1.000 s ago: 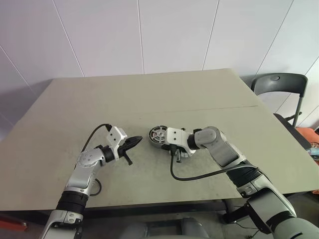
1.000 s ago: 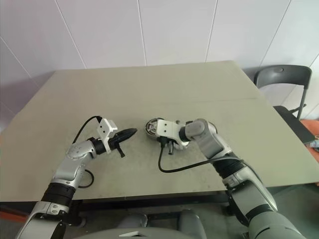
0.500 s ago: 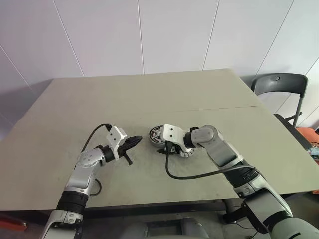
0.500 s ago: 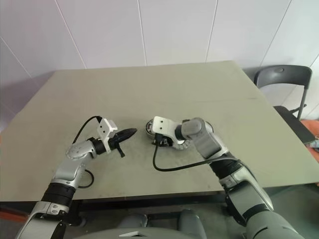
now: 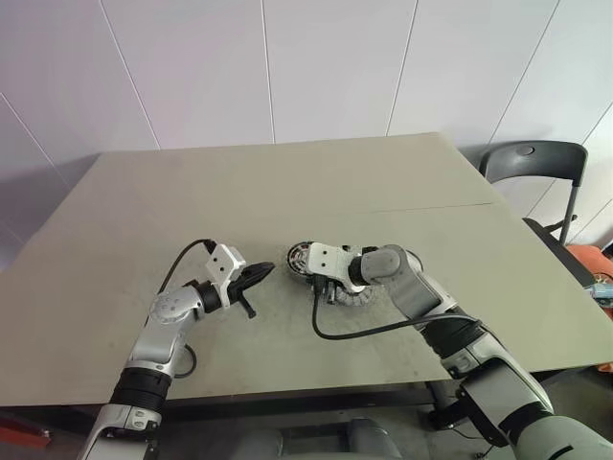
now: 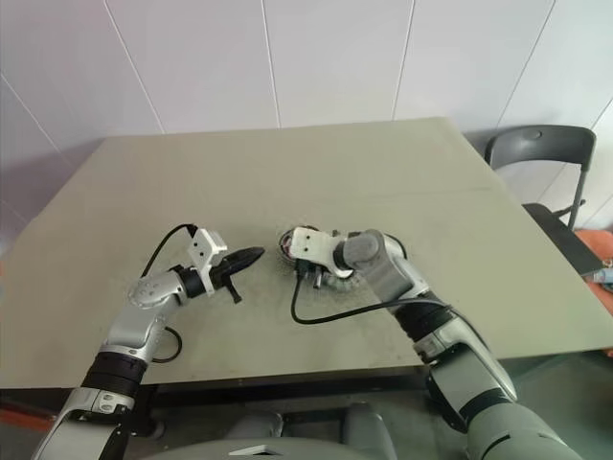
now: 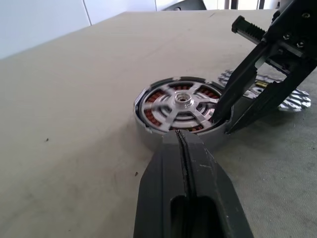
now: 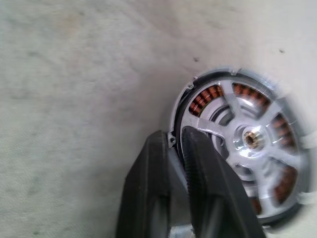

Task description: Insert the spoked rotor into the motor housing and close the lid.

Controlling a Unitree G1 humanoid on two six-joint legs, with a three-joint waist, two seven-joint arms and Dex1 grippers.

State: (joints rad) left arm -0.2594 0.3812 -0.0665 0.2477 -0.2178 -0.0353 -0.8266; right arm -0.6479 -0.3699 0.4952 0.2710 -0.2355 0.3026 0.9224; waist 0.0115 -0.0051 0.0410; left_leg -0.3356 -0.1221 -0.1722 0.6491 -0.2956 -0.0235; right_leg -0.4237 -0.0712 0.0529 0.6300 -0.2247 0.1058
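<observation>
Pinching the motor housing (image 7: 176,116) rim, right gripper (image 8: 174,144) likely screens the lid (image 7: 292,96); left gripper (image 7: 182,144) clenched, empty.

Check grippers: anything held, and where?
Right gripper pinches the rim of the motor housing, spoked rotor seated inside it. Left gripper is shut, holding nothing.

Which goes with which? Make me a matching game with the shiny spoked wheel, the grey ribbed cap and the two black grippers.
1 silver spoked rotor
2 round grey ribbed lid
3 left gripper
4 right gripper

A flat on the table
B shut, beside the black motor housing
C pinching the housing's rim
D inside the housing

Pairs: 1-D, 2-A, 3-B, 4-C
</observation>
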